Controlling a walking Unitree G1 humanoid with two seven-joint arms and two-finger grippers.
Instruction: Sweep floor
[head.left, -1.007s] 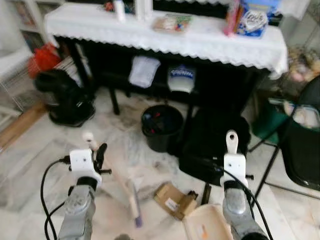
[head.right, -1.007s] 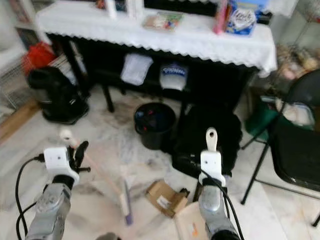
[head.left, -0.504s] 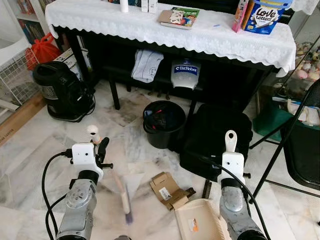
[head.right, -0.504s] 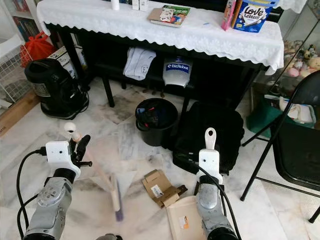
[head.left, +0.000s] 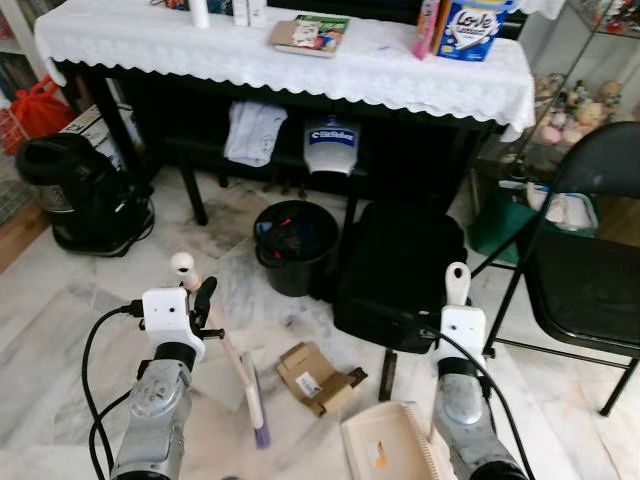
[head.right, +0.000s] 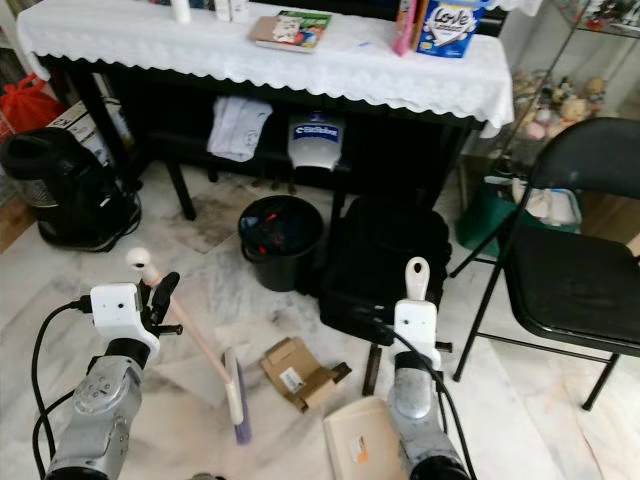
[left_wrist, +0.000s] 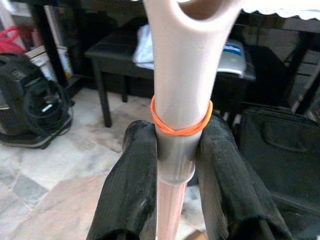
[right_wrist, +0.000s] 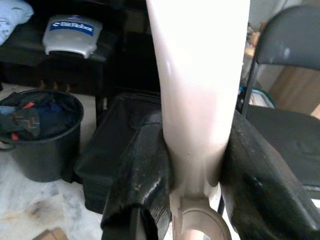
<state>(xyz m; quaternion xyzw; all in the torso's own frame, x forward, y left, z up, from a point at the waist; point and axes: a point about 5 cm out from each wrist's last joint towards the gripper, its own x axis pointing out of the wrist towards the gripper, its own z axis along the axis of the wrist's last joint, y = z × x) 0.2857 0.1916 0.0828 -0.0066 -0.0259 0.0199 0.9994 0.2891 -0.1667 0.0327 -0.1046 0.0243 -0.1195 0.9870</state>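
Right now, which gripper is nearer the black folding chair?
Right. The right gripper, shut on the dustpan handle, sits beside the folding chair; the left gripper, holding the broom, is across the floor.

My two head eyes look forward and down from above my arms, sharing the pale marble floor (head.left: 80, 300), the round black plastic bin (head.left: 294, 246) and the white lace-covered surface (head.right: 300, 62). Each wrist camera sits very close behind my fingers (left_wrist: 132, 190), facing along them toward the dark table.
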